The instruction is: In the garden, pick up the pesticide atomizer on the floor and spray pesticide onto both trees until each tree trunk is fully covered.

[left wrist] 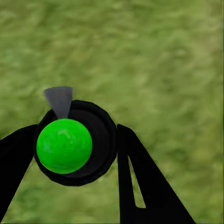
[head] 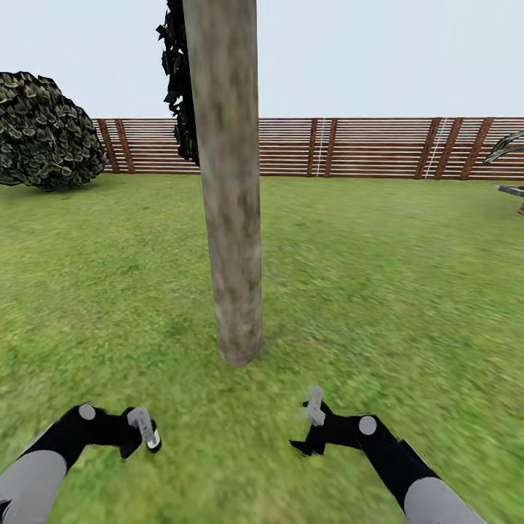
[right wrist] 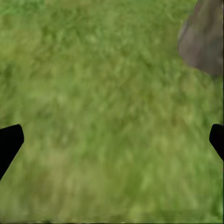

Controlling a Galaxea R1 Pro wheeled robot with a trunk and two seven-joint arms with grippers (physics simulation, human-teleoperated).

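Two pincers hung over grass: left gripper (left wrist: pixel 77 154) clamped the labelled pesticide atomizer (left wrist: pixel 74 142), right gripper (right wrist: pixel 112 140) gaped, tree trunk (head: pixel 227 182) ahead.

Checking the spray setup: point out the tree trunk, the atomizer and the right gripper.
tree trunk (head: pixel 231 218), head view, mid-height bark.
atomizer (left wrist: pixel 64 145), left wrist view, green top.
right gripper (head: pixel 309 429), head view, between fingertips.
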